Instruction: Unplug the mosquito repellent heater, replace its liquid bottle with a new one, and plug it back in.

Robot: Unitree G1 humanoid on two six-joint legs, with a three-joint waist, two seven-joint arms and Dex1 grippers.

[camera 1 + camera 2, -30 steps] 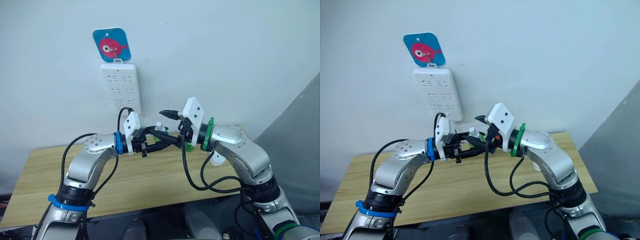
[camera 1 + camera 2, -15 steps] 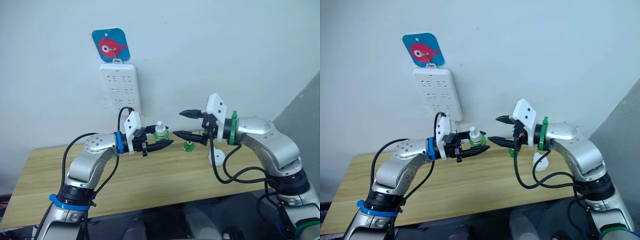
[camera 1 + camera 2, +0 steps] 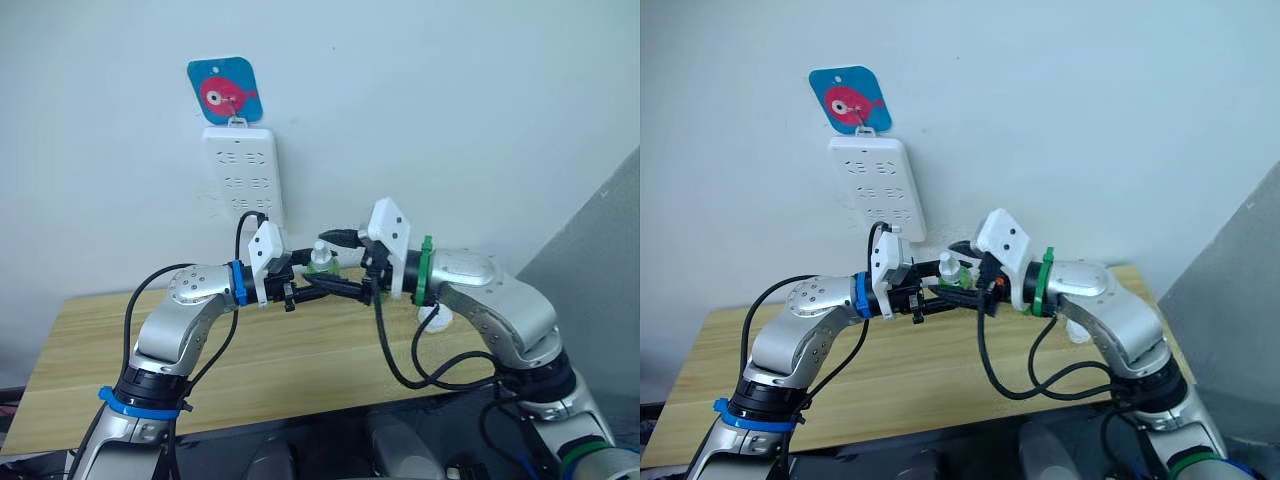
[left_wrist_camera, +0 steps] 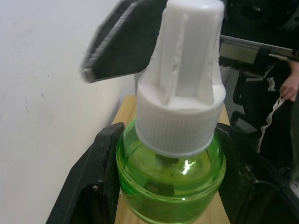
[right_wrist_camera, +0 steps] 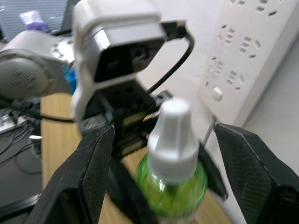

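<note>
Holding the new bottle (image 4: 171, 177) upright in mid-air above the far part of the surface (image 3: 80, 350), your left tool (image 3: 318, 279) has its two fingers clamped on the green glass body, which leaves the white screw cap (image 4: 182, 88) exposed and free to turn. Your right tool (image 3: 962, 268) faces it from the opposite side with its fingers (image 5: 88, 172) spread apart, one on each side of the cap and not yet touching it. That pairing reads as a setup for uncapping: one tool anchors the bottle, the other closes on the cap and twists.

Behind the tools, the white power strip (image 3: 242, 179) hangs on the wall from a hook under a blue fish tag (image 3: 225, 90), and none of its visible sockets holds anything. A white rounded piece (image 3: 436, 316), probably the mosquito repellent heater, lies near the surface's far right corner, partly hidden by your right arm. Keep the left grip firm so the bottle doesn't spin when the cap is turned.
</note>
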